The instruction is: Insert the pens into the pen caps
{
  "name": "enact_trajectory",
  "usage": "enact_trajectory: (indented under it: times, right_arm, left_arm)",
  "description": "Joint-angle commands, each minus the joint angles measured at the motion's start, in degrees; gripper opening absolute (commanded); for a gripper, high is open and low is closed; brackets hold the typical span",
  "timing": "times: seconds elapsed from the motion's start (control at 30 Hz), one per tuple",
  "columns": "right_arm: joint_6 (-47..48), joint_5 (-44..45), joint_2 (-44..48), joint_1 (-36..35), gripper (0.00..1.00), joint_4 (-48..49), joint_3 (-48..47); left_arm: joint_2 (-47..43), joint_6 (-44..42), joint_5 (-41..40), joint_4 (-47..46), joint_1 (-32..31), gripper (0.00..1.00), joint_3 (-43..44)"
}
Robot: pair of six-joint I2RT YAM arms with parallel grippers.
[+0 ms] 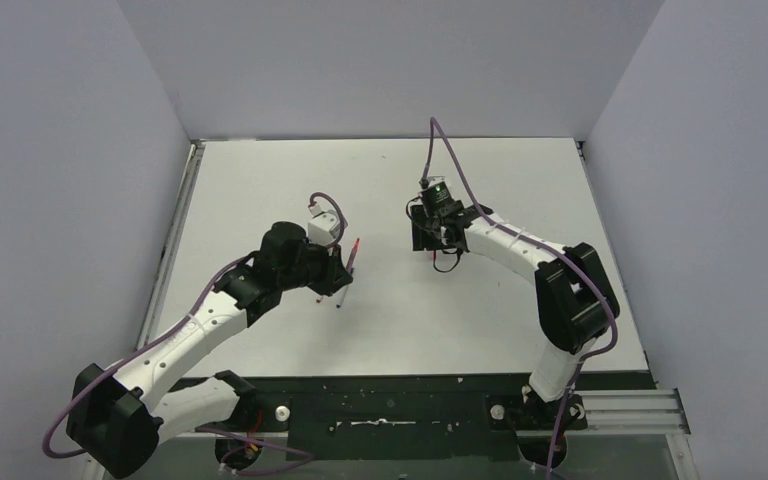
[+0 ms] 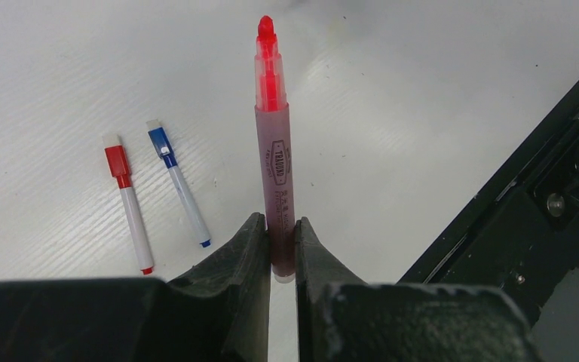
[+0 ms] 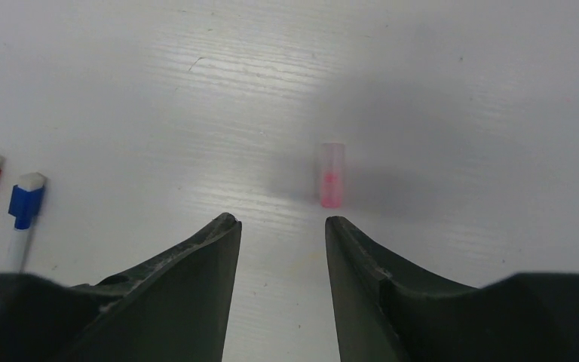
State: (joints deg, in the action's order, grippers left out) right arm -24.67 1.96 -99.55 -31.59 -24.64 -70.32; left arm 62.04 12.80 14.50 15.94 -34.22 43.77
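Pinching pinkish pen (image 2: pixel 274 158), left arm (image 1: pixel 192 325) outstretched

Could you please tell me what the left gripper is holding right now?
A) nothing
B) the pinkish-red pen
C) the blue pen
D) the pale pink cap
B: the left gripper is shut on the pinkish-red pen, while the blue pen lies on the table and the pale pink cap lies ahead of the open right gripper.
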Motion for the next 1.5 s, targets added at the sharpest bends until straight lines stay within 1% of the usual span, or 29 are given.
enact_trajectory:
  times: [0.0,0.4,0.67,1.0,1.27,1.43,1.47]
  right_arm:
    - [3.13,3.14,-1.55,1.07,0.45,0.99,-4.32]
    - [4.36,2.77,-7.28,2.56,0.36,2.36,-5.05]
    - [4.24,1.71,-9.31,3.66,0.35,4.17,-3.42]
    - [4.32,0.02,-11.07,4.18,0.31,5.85,-2.25]
    - [4.19,-0.63,-11.16,4.13,0.25,6.51,0.07]
    - [4.57,-0.05,-11.7,3.8,0.2,6.24,1.13]
    - [4.81,0.29,-12.0,3.75,0.17,6.01,1.01]
  left_arm:
    - [-1.99,-1.88,1.82,3.22,-0.32,0.0,4.22]
    - [-2.89,-2.99,2.18,7.65,-0.32,0.0,8.73]
    - [-2.61,-3.43,2.24,8.65,-0.32,0.0,10.33]
    - [-2.45,-3.55,2.13,9.1,-0.32,0.0,11.01]
    - [-2.11,-3.74,1.58,8.95,-0.32,0.0,10.86]
    - [-1.86,-3.96,1.43,9.21,-0.32,0.0,10.84]
    - [-1.96,-4.05,1.36,9.47,-0.32,0.0,10.83]
